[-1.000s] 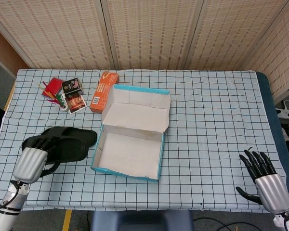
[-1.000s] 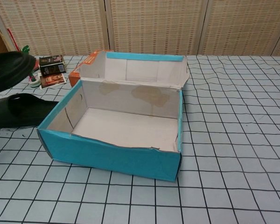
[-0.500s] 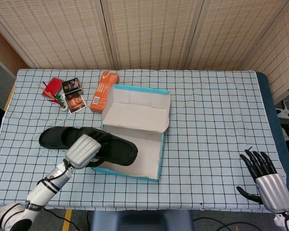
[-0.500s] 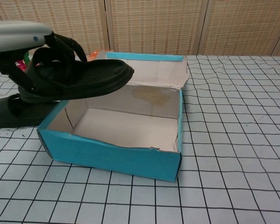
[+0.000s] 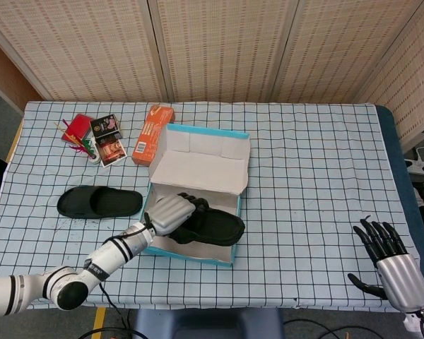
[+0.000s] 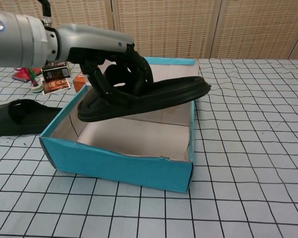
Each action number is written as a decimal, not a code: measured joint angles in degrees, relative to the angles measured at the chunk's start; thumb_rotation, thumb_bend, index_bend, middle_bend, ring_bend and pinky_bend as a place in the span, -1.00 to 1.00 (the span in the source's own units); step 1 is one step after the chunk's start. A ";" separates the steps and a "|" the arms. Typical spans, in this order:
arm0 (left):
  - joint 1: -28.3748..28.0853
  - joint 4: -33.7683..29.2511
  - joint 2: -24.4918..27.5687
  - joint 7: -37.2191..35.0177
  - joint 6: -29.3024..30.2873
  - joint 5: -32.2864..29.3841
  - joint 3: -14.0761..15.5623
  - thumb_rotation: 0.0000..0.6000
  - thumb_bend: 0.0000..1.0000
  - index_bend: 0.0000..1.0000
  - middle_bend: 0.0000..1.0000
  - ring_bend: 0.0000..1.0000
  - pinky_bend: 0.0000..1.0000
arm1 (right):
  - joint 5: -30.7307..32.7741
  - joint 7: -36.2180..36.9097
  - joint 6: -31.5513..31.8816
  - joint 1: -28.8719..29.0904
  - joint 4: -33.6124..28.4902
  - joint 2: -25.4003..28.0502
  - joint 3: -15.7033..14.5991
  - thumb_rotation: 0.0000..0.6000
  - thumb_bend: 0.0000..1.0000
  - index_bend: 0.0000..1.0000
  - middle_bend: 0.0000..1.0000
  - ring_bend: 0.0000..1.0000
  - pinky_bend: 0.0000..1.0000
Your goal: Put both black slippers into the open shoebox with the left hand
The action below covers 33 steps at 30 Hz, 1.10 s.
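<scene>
Above the open shoebox [image 6: 120, 163], a black slipper [image 6: 154, 97] is now held in the clamped fingers of the left hand [image 6: 116, 67], carried in from the table's left side a second ago. Release is judged next. The second slipper [image 5: 99, 202] is left on the cloth. The right hand [image 5: 392, 263] is kept spread, empty.

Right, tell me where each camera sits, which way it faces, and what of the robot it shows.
Head view: high above the near edge, looking down on the whole table; shows the left arm and left hand holding a slipper over the shoebox, and the right hand, open, at the near right.
Chest view: low at the near edge, looking forward and down across the table; shows the left arm and hand only.
Shared: left hand, held slipper, shoebox, second slipper on the table, orange box.
</scene>
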 measured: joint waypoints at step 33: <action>-7.81 19.27 -14.88 5.42 8.75 -5.98 11.46 1.00 0.14 0.09 0.25 0.12 0.01 | -0.06 0.31 -0.47 0.06 -0.39 0.68 -0.39 0.59 -0.76 -1.00 -1.00 -1.00 -1.00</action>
